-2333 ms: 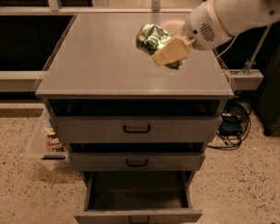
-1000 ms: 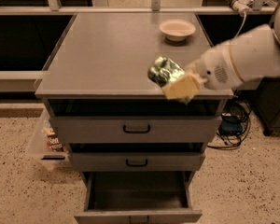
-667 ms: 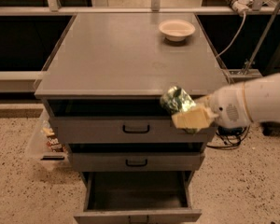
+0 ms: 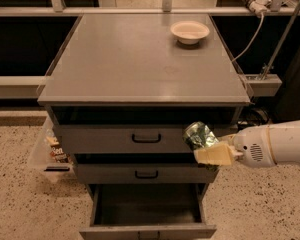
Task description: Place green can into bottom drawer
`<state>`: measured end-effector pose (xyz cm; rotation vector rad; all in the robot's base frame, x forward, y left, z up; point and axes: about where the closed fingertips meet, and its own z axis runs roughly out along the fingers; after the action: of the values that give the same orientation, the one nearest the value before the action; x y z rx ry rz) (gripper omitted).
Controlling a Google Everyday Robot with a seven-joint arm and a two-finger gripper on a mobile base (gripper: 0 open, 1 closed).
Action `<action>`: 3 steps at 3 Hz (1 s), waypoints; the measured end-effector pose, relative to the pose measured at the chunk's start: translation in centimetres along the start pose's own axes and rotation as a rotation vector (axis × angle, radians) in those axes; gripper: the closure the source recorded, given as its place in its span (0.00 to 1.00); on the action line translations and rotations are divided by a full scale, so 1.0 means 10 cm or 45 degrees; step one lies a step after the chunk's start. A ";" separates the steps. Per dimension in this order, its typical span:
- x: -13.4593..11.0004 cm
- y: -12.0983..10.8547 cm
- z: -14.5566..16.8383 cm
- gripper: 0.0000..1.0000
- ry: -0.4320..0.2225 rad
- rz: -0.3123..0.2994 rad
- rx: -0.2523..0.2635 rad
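My gripper (image 4: 210,149) comes in from the right on a white arm and is shut on the green can (image 4: 199,135), a dented can with mottled green print. It holds the can in the air in front of the upper two drawers, at the cabinet's right side. The bottom drawer (image 4: 147,230) is pulled open below and to the left of the can. Its dark inside (image 4: 147,204) shows nothing in it.
A cream bowl (image 4: 190,32) sits at the back right of the grey cabinet top (image 4: 140,64). Two shut drawers with black handles (image 4: 146,138) sit above the open one. A clear bin with snacks (image 4: 52,151) stands on the floor at left. Cables hang at right.
My gripper has carried the can off the cabinet top, over the front right edge and down to the level of the upper drawers. The bowl has come into view.
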<state>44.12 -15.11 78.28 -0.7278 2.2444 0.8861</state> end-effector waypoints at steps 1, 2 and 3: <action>0.28 -0.25 0.04 1.00 -0.067 0.147 0.009; 0.71 -0.54 0.15 1.00 -0.148 0.328 -0.002; 1.31 -0.92 0.35 1.00 -0.228 0.529 -0.019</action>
<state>42.82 -21.69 63.35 -0.1744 2.2631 1.1132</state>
